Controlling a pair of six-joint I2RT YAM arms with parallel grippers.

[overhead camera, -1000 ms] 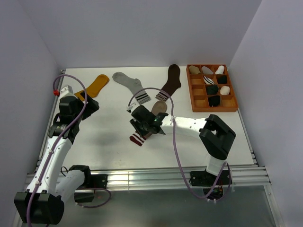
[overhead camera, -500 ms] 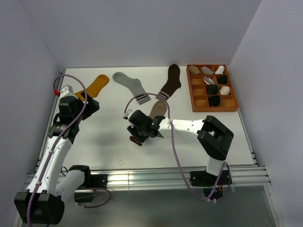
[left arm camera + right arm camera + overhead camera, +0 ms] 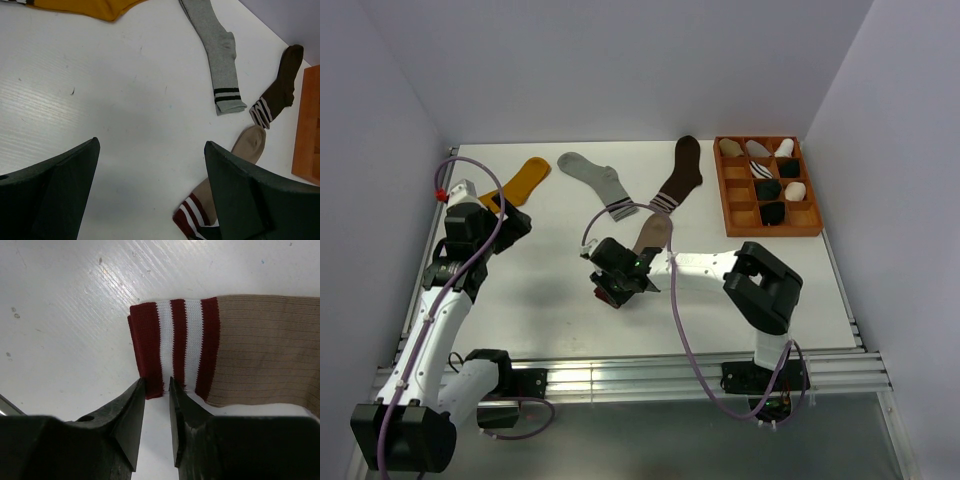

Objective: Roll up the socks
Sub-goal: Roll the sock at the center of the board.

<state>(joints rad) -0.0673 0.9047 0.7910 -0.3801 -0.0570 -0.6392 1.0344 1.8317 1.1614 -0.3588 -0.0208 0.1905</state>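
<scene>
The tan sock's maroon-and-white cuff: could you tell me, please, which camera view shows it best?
The right wrist view: the cuff is large in mid-frame, stripes crisp, at the tips of the right gripper. The top view shows only a sliver beside that gripper; the left wrist view catches it small at the bottom edge.

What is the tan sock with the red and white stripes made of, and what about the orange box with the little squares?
The taupe sock looks like soft knitted fabric, maybe cotton or a blend. Fine ribs run along it and it has no shine. The orange-brown divider tray looks like wood with a dull finish, going by its thick, straight walls, though from here it could also be painted board or plastic.
</scene>
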